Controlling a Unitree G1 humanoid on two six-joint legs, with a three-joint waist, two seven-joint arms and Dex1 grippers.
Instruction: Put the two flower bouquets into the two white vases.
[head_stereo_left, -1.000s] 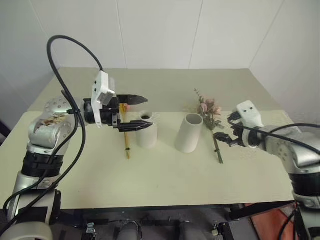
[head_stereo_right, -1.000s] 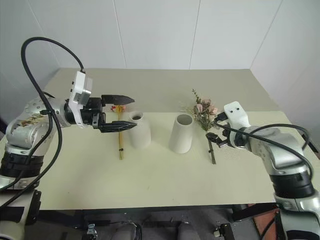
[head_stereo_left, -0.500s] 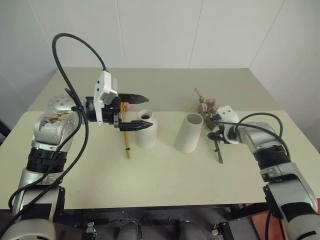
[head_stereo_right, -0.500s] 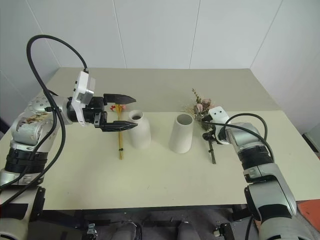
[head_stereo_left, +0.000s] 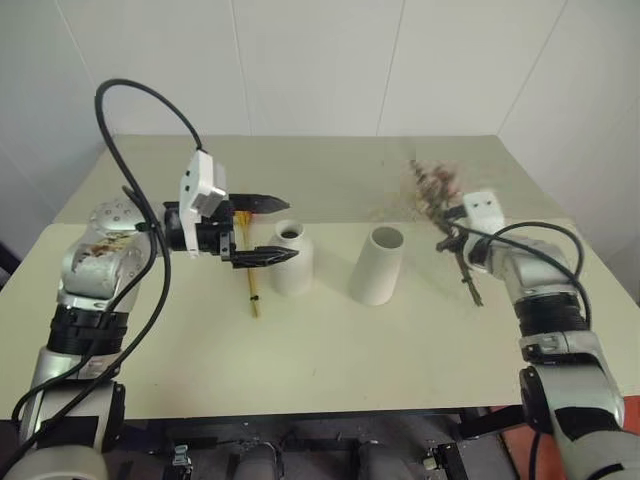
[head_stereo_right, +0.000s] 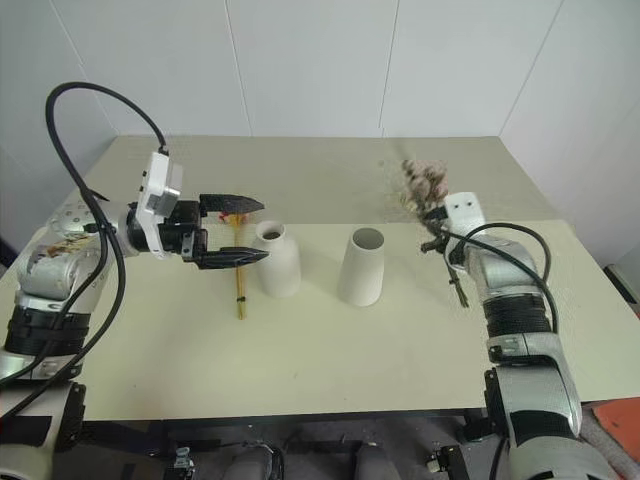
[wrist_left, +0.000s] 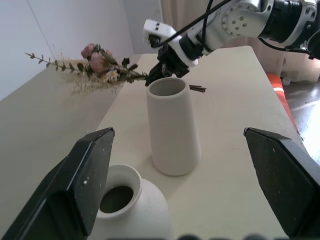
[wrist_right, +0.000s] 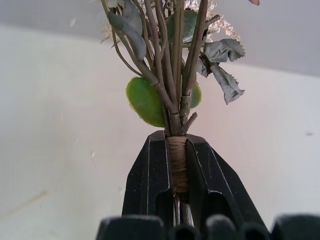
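The rose bouquet (wrist_right: 172, 70) is gripped at its wrapped stems by the right tool (wrist_right: 178, 165) and held off the counter (head_stereo_left: 330, 350) toward its right edge, near the cylinder vase (head_stereo_left: 377, 265). The left tool (head_stereo_left: 262, 229) is held spread wide above the yellow-orange bunch (head_stereo_left: 253, 290), which is laid flat just beside the bottle vase (head_stereo_left: 292, 258), mid-counter.
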